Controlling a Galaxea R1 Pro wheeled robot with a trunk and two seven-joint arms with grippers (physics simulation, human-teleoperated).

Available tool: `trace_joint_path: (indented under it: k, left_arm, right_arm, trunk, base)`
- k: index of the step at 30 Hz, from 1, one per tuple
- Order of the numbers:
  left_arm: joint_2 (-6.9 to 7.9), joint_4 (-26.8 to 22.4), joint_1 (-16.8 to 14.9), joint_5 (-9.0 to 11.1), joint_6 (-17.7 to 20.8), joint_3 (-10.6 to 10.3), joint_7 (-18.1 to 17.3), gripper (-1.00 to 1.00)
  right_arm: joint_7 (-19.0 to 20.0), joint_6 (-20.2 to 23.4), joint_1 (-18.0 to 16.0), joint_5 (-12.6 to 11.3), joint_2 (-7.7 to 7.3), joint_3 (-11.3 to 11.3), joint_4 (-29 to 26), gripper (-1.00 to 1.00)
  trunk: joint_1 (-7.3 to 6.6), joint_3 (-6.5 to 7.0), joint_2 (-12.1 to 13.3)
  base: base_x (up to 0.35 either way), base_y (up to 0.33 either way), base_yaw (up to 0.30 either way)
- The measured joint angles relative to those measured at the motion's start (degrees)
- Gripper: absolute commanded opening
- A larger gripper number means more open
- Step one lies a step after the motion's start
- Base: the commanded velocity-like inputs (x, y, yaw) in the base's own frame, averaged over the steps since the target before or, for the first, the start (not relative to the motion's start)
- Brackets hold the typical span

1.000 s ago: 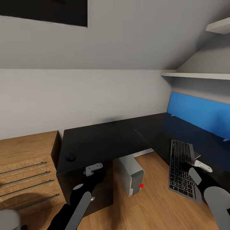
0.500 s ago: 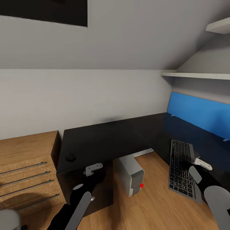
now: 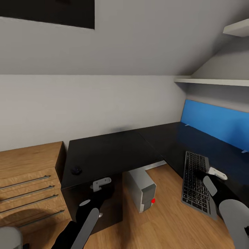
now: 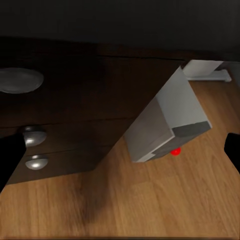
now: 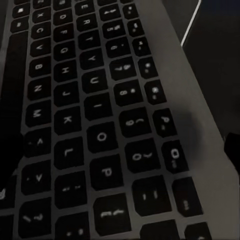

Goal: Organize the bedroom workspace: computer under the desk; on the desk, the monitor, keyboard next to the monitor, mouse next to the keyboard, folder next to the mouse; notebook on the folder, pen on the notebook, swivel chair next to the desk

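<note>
The slim grey keyboard lies slanted over the front edge of the black L-shaped desk, its near end out past the edge. My right gripper is on the keyboard's right side. Up close, the keys lie right beneath the right gripper, whose fingers stand wide apart. The black mouse rests on the desk's left wing. The light-grey computer stands on the floor under the desk, and also shows as the computer in the left wrist view. My left gripper hangs open before the desk's drawers.
A wooden chest of drawers adjoins the desk on the left. A blue panel stands along the desk's right back edge, under a white shelf. Round silver drawer knobs sit beside the computer. Wooden floor lies between the arms.
My right gripper and the keyboard under it have shifted slightly left and away from me. The left arm has not moved.
</note>
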Motion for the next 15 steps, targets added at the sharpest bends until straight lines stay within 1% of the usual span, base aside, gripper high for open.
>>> trace_joint_path:
  k: [5, 6, 11, 15]
  left_arm:
    - [-0.01, 0.16, 0.0, -0.05, 0.0, 0.0, 0.0, 1.0]
    - [0.01, 0.2, 0.0, -0.07, -0.02, 0.0, 0.0, 1.0]
    - [0.04, 0.24, 0.0, -0.08, -0.02, 0.0, 0.0, 1.0]
    - [0.05, 0.26, 0.0, -0.09, -0.06, 0.0, 0.0, 1.0]
  right_arm:
    - [-0.03, 1.37, 0.07, 0.06, 0.67, -0.01, -2.72, 1.0]
    - [-0.04, 1.97, 0.12, 0.08, 0.81, -0.01, -4.01, 1.0]
    - [-0.03, 3.99, 0.35, 0.07, 1.07, -0.02, -7.57, 1.0]
    - [-0.02, 5.93, 0.44, 0.05, 1.14, -0.02, -9.18, 1.0]
  trunk:
    - [0.0, 0.0, 0.0]
    - [0.0, 0.0, 0.0]
    - [0.0, 0.0, 0.0]
    - [0.0, 0.0, 0.0]
  base:
    - [0.0, 0.0, 0.0]
    - [0.0, 0.0, 0.0]
    - [0.0, 0.0, 0.0]
    - [0.0, 0.0, 0.0]
